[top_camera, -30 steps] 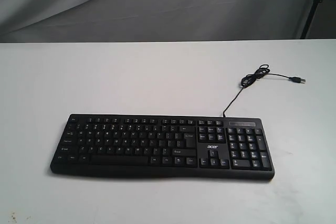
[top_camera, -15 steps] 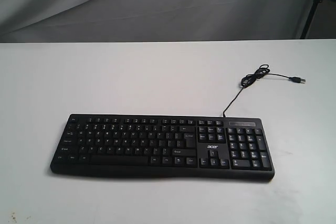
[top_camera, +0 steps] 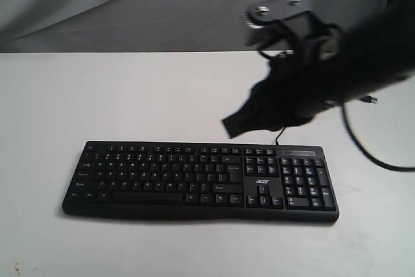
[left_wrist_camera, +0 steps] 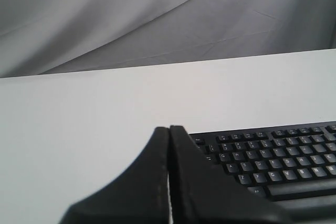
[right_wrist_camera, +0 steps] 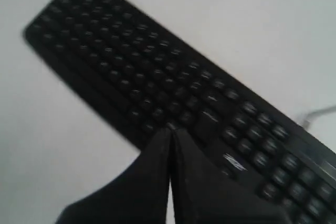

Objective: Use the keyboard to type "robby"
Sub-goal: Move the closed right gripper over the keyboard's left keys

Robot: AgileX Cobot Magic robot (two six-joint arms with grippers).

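— Keyboard [top_camera: 198,181] first: we see it lying flat on the white table [top_camera: 130,95], toward the near side, its long edge running across the scene and the number pad at the right end.
— And its thin cable [top_camera: 277,138] leaves the far edge, right of centre, where we lose it behind the right arm [top_camera: 350,63].
— Right gripper [top_camera: 227,127] now! We have it hanging over the keyboard's far edge, a little right of the middle, tips pointing down and left. It is blurred in both views.
— Fingers pressed tight together, nothing between them, as we read the right wrist view.
— Agreed. The tips touch no key; they are well above the keyboard.
— Left gripper [left_wrist_camera: 169,128]: clenched too, and empty, with the keyboard's far left corner showing just beyond its tips.
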